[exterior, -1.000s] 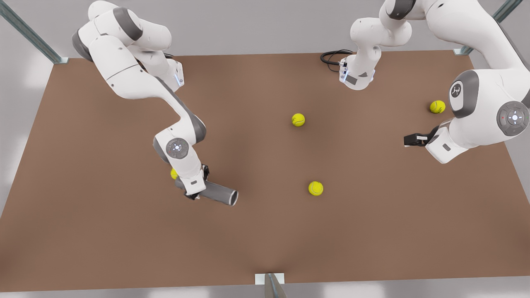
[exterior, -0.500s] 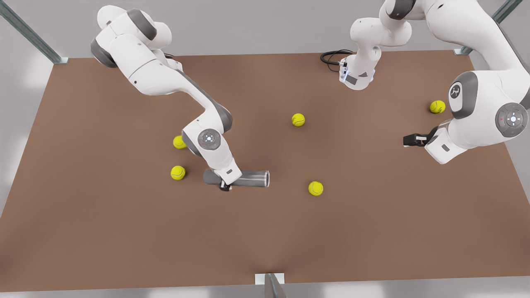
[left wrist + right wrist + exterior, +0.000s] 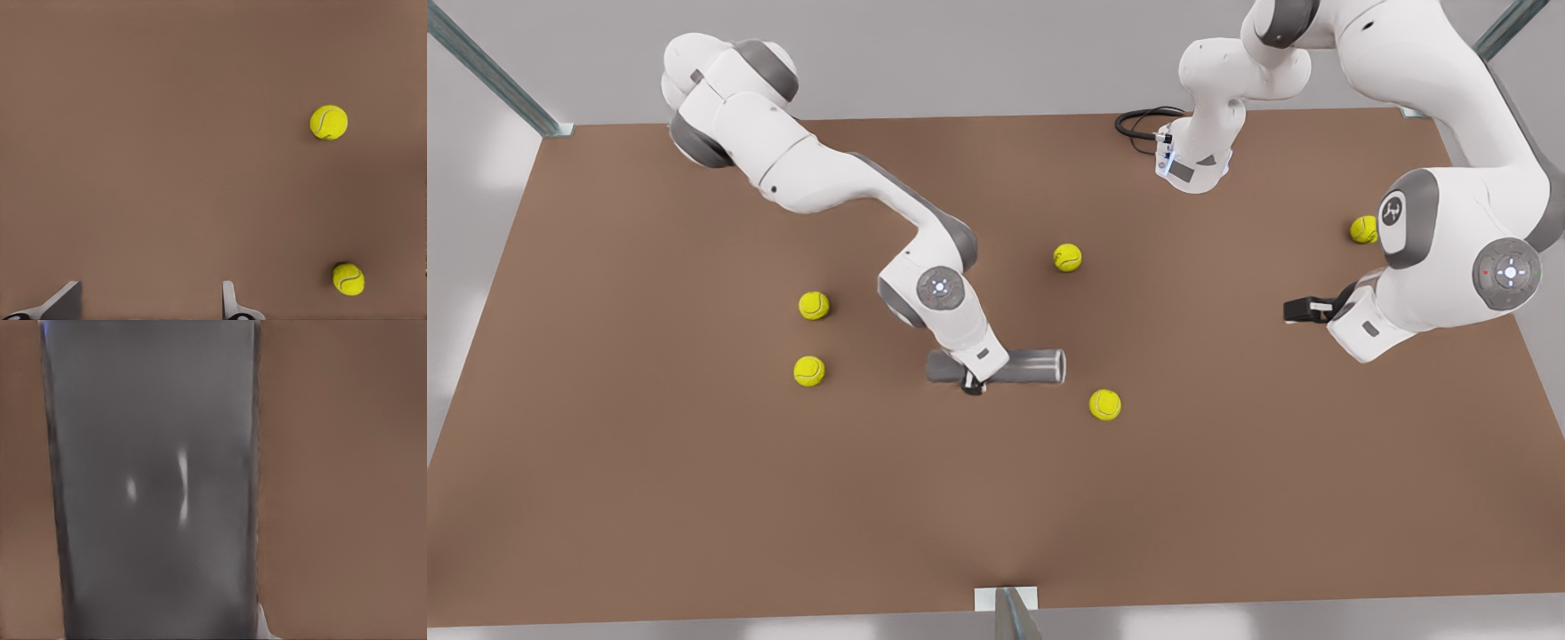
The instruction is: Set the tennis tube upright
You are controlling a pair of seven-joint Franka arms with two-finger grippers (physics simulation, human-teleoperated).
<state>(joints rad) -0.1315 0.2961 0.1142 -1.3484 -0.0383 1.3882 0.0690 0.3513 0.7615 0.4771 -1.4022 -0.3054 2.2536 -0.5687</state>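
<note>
Now: right end effector (image 3: 971, 384) grips 1 tennis tube (image 3: 1032, 365) | left end effector (image 3: 1303, 309) open | 5 balls (image 3: 1067, 258)

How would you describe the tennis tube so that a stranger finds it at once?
On the brown table, look near the middle, under the right gripper. There the tennis tube lies on its side: a long grey cylinder, unlike the round yellow balls around it.

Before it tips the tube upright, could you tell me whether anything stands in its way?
Nothing visible does. The right gripper holds the tennis tube horizontal; the nearest tennis ball lies apart from its open end. The left gripper waits open, far off at the front view's right.
</note>
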